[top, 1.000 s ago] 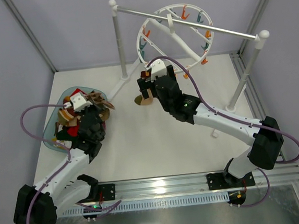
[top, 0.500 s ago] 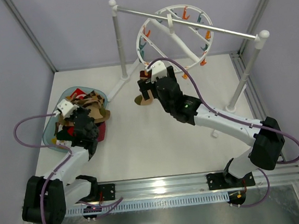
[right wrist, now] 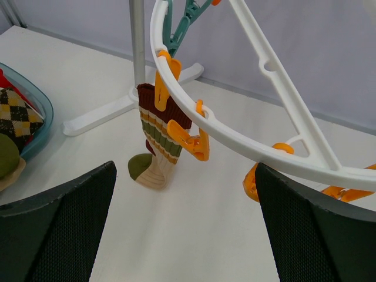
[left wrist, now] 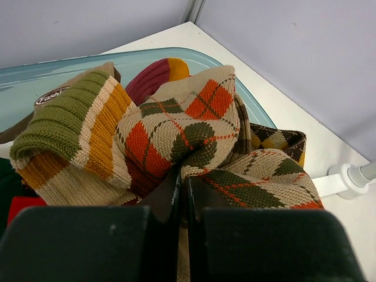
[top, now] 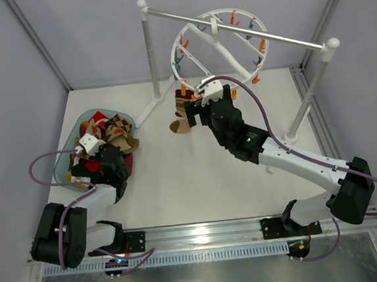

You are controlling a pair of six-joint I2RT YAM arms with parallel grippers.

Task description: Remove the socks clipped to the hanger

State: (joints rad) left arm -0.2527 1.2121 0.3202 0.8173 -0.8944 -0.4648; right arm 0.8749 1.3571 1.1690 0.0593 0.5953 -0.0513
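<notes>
The white ring hanger (top: 223, 42) hangs on the rail; its rim crosses the right wrist view (right wrist: 235, 138). One striped brown, tan and green sock (right wrist: 157, 147) hangs from an orange clip (right wrist: 189, 141), its olive toe above the table; it also shows from above (top: 181, 118). My right gripper (right wrist: 185, 167) is wide open just in front of it and empty, also seen from above (top: 194, 113). My left gripper (left wrist: 182, 176) is shut on a tan argyle sock (left wrist: 194, 126) over the pile of socks (top: 112, 131), low over the tray in the top view (top: 93, 149).
A teal tray (top: 64, 166) at the left holds the sock pile; its rim shows in the left wrist view (left wrist: 70, 59). The white rail stand (top: 149, 49) with ball-topped posts and a foot (right wrist: 111, 111) stands at the back. Loose orange clips (right wrist: 258, 176) hang from the ring.
My left gripper has drawn back and down onto the tray's sock pile. My right gripper has shifted slightly right, toward the hanger's rim. The striped sock stays clipped.
</notes>
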